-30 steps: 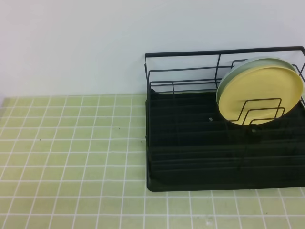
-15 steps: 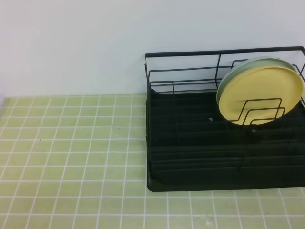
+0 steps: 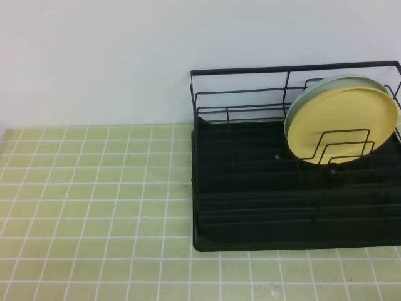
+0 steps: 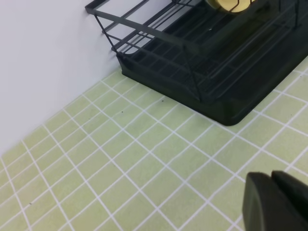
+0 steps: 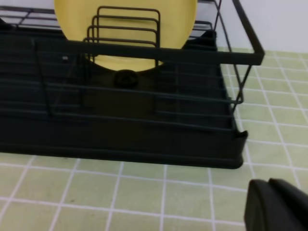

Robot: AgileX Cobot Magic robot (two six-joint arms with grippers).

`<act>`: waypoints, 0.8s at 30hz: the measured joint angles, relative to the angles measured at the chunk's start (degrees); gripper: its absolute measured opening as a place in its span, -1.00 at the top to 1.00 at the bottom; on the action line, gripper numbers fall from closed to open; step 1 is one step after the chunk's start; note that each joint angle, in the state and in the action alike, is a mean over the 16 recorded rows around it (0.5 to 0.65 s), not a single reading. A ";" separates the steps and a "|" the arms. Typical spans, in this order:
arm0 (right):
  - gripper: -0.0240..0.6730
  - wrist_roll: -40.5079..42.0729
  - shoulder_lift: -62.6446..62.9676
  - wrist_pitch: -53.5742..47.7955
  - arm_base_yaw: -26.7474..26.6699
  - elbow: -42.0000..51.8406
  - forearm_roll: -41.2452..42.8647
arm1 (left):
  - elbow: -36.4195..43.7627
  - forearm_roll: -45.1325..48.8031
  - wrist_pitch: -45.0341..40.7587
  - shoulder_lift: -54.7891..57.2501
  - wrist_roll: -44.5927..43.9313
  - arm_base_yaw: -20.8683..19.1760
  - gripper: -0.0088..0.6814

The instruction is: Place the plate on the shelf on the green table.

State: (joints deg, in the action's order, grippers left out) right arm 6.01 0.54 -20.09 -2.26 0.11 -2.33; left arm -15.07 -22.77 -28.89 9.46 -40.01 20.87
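Green table [image 3: 94, 207] unchanged — plate [image 3: 343, 124] stays in shelf [image 3: 250, 188]; both hands closed, empty.

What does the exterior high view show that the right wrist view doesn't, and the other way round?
Only the exterior high view shows the pale blue-green plate leaning behind the yellow plate, plus the whole shelf and the open stretch of green table on its left. Only the right wrist view shows the right gripper, shut and low over the tiles, clear of the shelf. Both show the yellow plate standing on edge behind the wire loops, the shelf's black base and the tiled table.
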 joint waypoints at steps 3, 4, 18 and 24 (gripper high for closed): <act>0.94 -1.90 0.00 0.02 -0.10 0.00 2.55 | 0.00 0.00 0.00 0.00 0.00 0.00 0.98; 0.94 -2.22 0.00 0.02 -0.14 0.00 3.17 | 0.00 0.00 0.00 0.00 0.00 0.00 0.98; 0.94 -3.46 0.00 0.05 1.88 0.00 5.08 | 0.00 0.00 0.00 0.05 0.00 0.00 0.98; 0.94 -2.96 0.00 0.10 2.76 0.00 5.24 | 0.00 0.00 0.00 0.07 0.00 0.00 0.98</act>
State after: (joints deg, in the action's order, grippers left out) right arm 3.05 0.54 -19.99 0.50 0.11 2.91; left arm -15.07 -22.77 -28.89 9.53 -40.01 20.87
